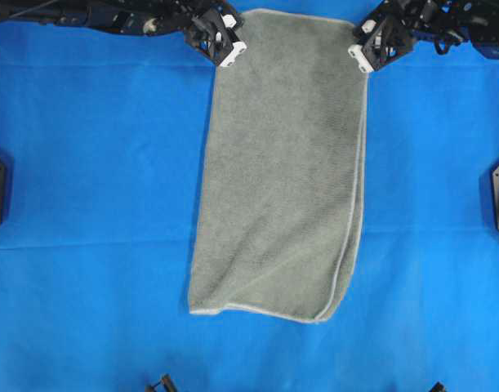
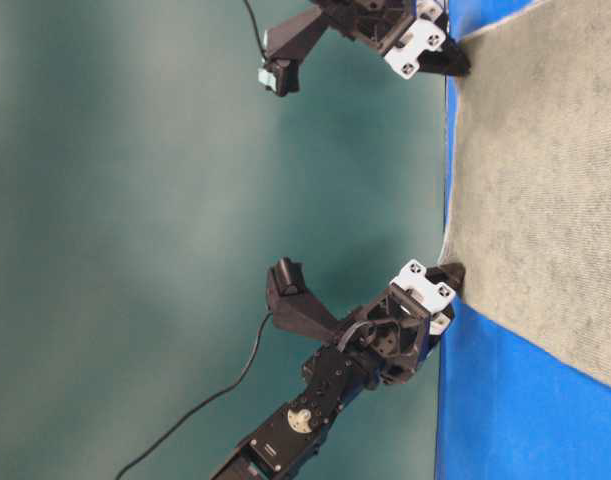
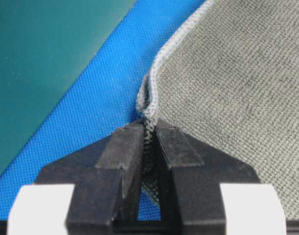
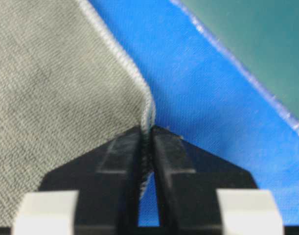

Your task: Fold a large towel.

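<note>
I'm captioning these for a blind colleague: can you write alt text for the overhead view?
A grey-green towel lies lengthwise on a bright blue sheet, its two far corners pinched by the left pincer and the right pincer, both shut. Its near edge lies slightly rumpled.

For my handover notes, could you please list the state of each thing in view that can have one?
Grey-green terry towel: flat on the table, already doubled lengthwise, two far corners pinched.
Left pincer: shut on one far corner.
Right pincer: shut on the other far corner.
Bright blue table sheet: spread flat.
</note>
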